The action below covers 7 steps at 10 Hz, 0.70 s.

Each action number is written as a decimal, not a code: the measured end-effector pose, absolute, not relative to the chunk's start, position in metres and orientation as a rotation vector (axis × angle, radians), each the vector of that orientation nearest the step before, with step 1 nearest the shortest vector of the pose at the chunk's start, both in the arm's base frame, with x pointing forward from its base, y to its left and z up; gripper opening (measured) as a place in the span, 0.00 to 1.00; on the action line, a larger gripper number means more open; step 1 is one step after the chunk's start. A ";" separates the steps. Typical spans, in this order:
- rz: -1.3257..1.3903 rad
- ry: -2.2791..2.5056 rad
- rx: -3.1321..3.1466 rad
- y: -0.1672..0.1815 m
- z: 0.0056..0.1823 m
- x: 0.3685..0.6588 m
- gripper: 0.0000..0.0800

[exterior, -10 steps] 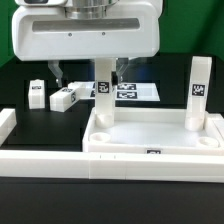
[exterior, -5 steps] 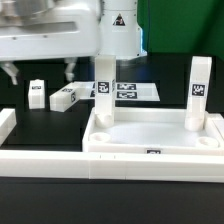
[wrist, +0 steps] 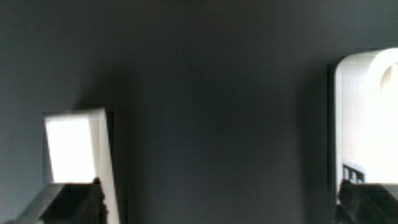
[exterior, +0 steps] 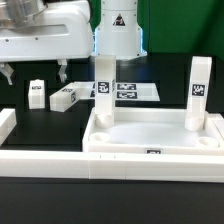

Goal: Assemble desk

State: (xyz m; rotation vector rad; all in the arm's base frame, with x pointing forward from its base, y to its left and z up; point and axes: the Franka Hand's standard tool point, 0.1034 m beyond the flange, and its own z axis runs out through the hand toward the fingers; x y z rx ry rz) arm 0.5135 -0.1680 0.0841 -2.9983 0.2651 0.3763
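Black work table (exterior: 50, 125) throughout. Nearest, the border wall (exterior: 50, 165) is seen, with the desk tabletop (exterior: 120, 140) set against it, sockets up. Two legs are stood in its far corner sockets: the left upright leg (exterior: 104, 85) and the right upright leg (exterior: 199, 90), sides as in the exterior view; how fully they are seated cannot be told. Further back, the end loose leg (exterior: 37, 93) and the second loose leg (exterior: 64, 97) are laid close together on the table, with the marker board (exterior: 130, 90) beside them. The gripper (exterior: 35, 76) is hung above bare table, jaws spread wide, nothing held. Step judged: pickup of a third leg. The fingers should be straddled squarely over the leg's flat sides, descent kept vertical, and closure made mid-length, so the neighbour is not nudged and the leg is not cocked for socket insertion.
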 end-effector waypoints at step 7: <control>0.642 0.405 -2.845 -0.176 0.066 0.476 0.81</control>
